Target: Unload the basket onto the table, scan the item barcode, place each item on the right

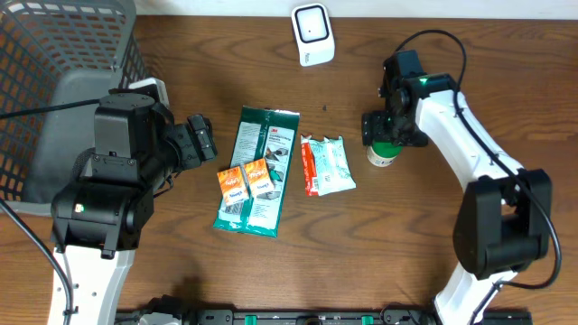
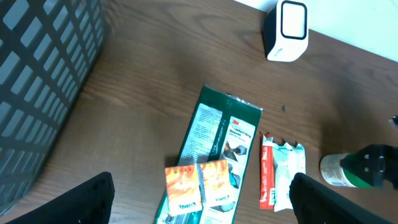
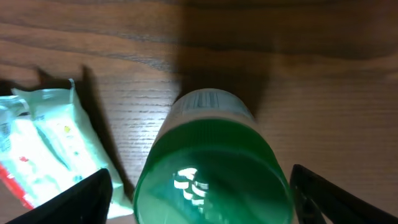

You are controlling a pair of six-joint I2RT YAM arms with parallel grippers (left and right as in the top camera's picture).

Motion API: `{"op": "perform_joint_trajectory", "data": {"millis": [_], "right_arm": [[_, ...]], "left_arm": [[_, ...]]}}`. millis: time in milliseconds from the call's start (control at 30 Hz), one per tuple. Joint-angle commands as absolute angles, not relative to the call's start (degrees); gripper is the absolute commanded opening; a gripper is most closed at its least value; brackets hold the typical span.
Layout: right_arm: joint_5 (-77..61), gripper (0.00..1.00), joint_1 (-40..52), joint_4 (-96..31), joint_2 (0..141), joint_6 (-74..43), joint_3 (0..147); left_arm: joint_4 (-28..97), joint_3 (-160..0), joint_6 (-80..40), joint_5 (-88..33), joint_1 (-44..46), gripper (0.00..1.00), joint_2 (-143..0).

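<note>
Table (image 1: 388, 253) brown wood-grain; left pincer (image 2: 202, 199) released; right pincer (image 3: 202, 190) spread astride green-capped bottle (image 3: 211, 155).

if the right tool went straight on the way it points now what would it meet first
The green-capped bottle, sitting right below the right tool between its open fingers; the cap probably first, though depth is unclear.

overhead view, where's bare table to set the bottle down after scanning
Bare wood lies between the basket and the scanner, and along the front edge below the green packet. Crowded: the middle, where the packet, orange sachets, red-and-white pack and bottle sit close.
</note>
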State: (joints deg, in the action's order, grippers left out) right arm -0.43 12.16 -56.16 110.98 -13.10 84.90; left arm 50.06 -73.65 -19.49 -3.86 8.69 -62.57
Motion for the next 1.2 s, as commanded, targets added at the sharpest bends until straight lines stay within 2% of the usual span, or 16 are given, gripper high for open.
{"op": "perform_joint_trajectory", "data": {"millis": [0,233,300,833,867,900,1000,1133,1167], "right_arm": [[-0.6,0.83,11.9,-55.9,113.0,-12.2,84.5],[-0.5,0.71,12.0,-55.9,114.8,-12.2,84.5],[-0.5,0.71,12.0,-55.9,114.8,-12.1,84.5],[-0.3,0.76,12.1,-55.1,115.4,-12.1,84.3],[-0.3,0.78,12.1,-55.3,115.4,-12.1,84.3],[-0.3,0.84,12.1,-55.3,115.4,-12.1,84.3],[-0.3,0.87,12.1,-55.3,115.4,-12.2,84.3],[-0.3,0.8,12.1,-55.3,115.4,-12.2,84.2],[-0.3,0.75,12.1,-55.2,115.4,-12.1,84.2]], "left_arm": [[50.1,-74.4,-19.4,-2.9,8.5,0.9,-62.5],[50.1,-74.4,-19.4,-2.9,8.5,0.9,-62.5],[50.1,-74.4,-19.4,-2.9,8.5,0.9,-62.5],[50.1,-74.4,-19.4,-2.9,8.5,0.91,-62.5],[50.1,-74.4,-19.4,-2.9,8.5,0.9,-62.5],[50.1,-74.4,-19.4,-2.9,8.5,0.9,-62.5],[50.1,-74.4,-19.4,-2.9,8.5,0.9,-62.5],[50.1,-74.4,-19.4,-2.9,8.5,0.9,-62.5],[50.1,-74.4,-19.4,-2.9,8.5,0.9,-62.5]]}}
